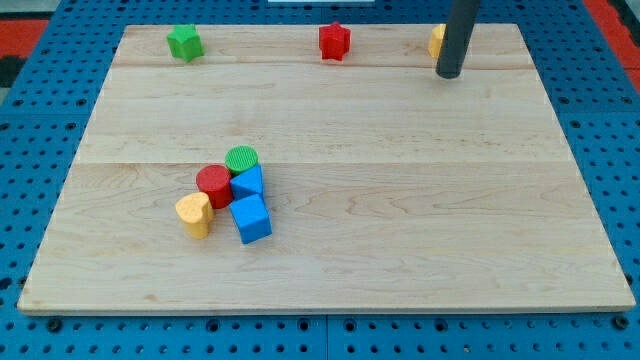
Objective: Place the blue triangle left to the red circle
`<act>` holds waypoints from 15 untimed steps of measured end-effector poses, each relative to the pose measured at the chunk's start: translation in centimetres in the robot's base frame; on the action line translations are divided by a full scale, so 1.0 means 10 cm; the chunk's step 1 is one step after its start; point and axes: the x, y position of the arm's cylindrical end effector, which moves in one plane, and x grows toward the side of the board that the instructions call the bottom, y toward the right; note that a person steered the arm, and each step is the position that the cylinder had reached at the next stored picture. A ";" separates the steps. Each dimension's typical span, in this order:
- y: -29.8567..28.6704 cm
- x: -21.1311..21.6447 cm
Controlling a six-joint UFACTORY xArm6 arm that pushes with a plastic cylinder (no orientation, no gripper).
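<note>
The red circle (213,185) sits in a tight cluster at the board's lower left. The blue triangle (248,183) touches its right side. A green circle (241,159) sits just above them, a blue cube (250,218) just below, and a yellow heart-shaped block (194,213) at the cluster's lower left. My tip (449,73) is far off at the view's top right, well apart from the cluster, next to a yellow block (437,40) that the rod partly hides.
A green star-like block (184,42) sits at the top left and a red star-like block (334,41) at the top middle. The wooden board (400,200) lies on a blue perforated base (610,120).
</note>
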 end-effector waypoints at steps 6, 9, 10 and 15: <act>-0.91 1.25; -2.28 2.08; -2.63 2.00; -3.01 1.07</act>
